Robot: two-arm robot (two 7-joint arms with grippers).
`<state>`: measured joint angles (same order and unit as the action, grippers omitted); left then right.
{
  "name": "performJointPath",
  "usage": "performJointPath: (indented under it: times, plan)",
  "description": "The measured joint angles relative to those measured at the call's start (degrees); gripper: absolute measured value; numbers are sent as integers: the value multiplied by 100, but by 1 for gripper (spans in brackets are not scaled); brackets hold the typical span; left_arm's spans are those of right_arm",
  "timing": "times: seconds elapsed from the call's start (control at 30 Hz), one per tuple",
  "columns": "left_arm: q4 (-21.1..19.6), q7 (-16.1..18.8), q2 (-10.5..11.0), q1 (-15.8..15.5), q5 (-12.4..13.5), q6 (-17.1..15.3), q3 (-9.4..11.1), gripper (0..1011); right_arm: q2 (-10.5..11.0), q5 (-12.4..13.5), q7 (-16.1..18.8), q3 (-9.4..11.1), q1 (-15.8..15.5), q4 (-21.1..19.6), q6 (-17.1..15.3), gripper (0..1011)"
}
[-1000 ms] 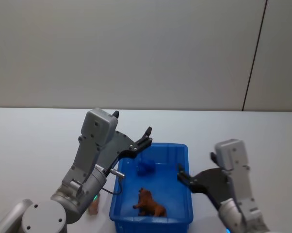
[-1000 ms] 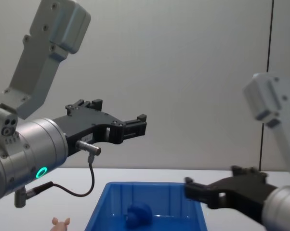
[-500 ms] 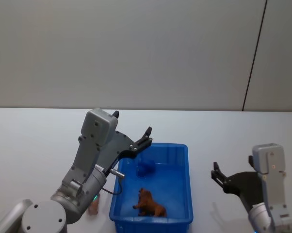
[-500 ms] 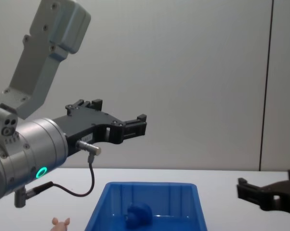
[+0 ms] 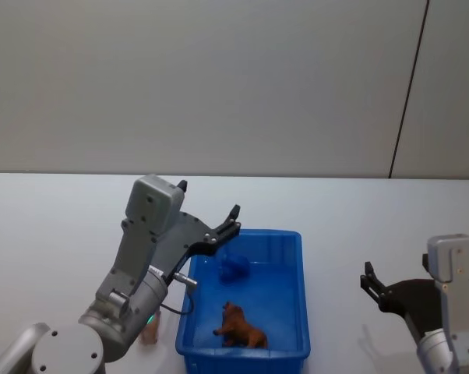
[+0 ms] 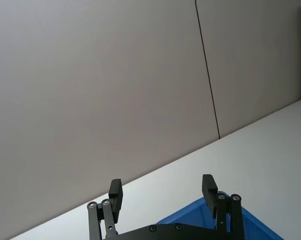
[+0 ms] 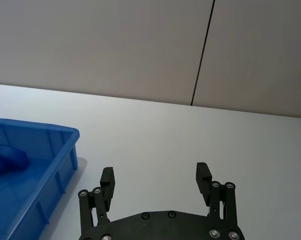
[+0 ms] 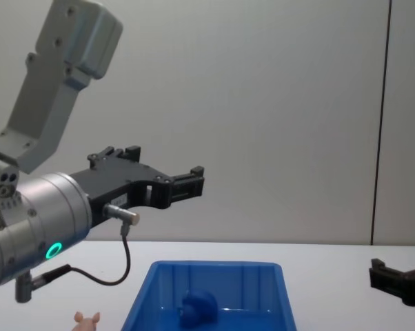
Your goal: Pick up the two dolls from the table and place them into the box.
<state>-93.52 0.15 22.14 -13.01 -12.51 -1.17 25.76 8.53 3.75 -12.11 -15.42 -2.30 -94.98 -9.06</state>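
Backed right tool (image 7: 156, 175) off to box's (image 5: 266, 232) 3 o'clock, spread wide, empty, blue doll (image 5: 234, 269) delivered. Leaves pink doll (image 5: 149, 335) at 8 o'clock for open, empty left tool (image 6: 162, 181).

My left arm (image 8: 63, 62) wears a pale grey, boxy shell with rounded corners. Below it I see a silver drum (image 8: 35, 227) carrying a glowing green ring (image 8: 53, 249). A thin black cable (image 8: 83, 276) loops out of a small metal plug (image 8: 121, 214) under the black bracket (image 8: 125, 185). The left gripper (image 6: 162, 186) is matt black, with flat fingers hinged on paired links with round silver screws (image 6: 92, 205). The right gripper (image 7: 155, 173) looks the same to me, black with silver screw heads. My right arm (image 5: 453, 266) has the same pale grey shell.
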Motion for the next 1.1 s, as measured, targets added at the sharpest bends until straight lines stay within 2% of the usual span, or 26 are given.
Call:
performJointPath:
  times: [0.67, 1.0, 1.1]
  plan:
    - [-256, 718, 230, 418, -669, -412, -177, 1001, 39, 36, -90, 51, -38, -21, 9, 1001]
    - [-330, 1097, 284, 556, -1039, -1008, -270, 1001, 44, 44, -106, 59, -43, -22, 9, 1001]
    - [-326, 1201, 272, 561, -1164, -1293, -299, 1001, 46, 45, -107, 60, -44, -23, 9, 1001]
